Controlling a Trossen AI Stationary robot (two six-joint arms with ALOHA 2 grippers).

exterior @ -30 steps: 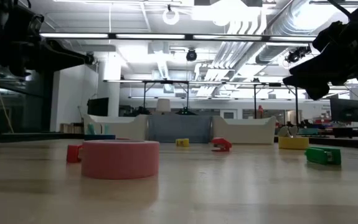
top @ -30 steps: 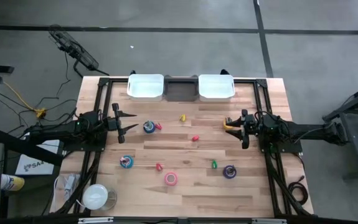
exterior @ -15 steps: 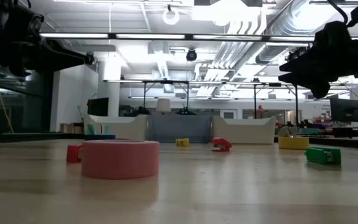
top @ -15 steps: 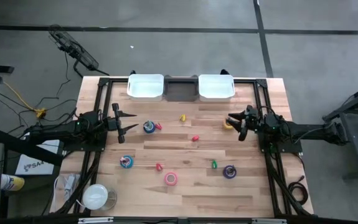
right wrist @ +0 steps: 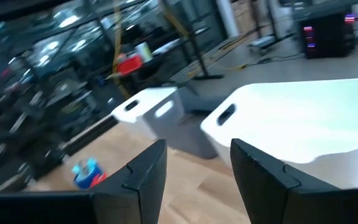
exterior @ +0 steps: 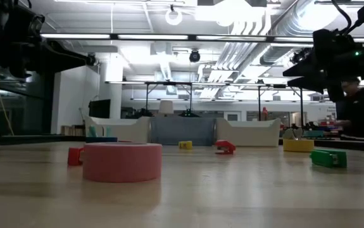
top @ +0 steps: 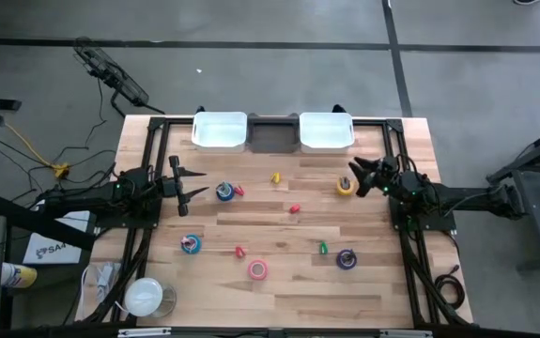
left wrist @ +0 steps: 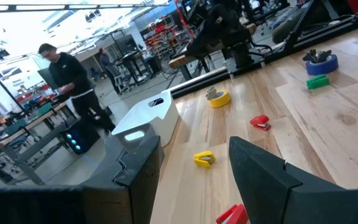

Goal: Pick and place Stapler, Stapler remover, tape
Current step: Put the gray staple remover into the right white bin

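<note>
Ring-shaped tape rolls lie flat on the wooden table: yellow (top: 346, 186), blue (top: 223, 192), teal (top: 191, 244), pink (top: 257, 270) and purple (top: 346, 259). Small solid pieces lie among them: yellow (top: 276, 177), red (top: 295, 208), red (top: 240, 252), red and green (top: 323, 248). My right gripper (top: 357, 173) is open and hovers just beyond the yellow roll, facing the right white bin (right wrist: 303, 124). My left gripper (top: 191, 184) is open, held level above the table left of the blue roll.
Two white bins (top: 220, 130) (top: 326, 130) and a grey bin (top: 273, 132) between them stand along the far edge. Black frame rails run down both sides of the table. A person (exterior: 359, 114) stands in the room behind. Bare wood lies along the near edge.
My right gripper has moved toward the far edge, away from the yellow roll, and has swung round from pointing left across the table to facing the bins. The yellow roll stays on the table. A person has walked into the low view at the right.
</note>
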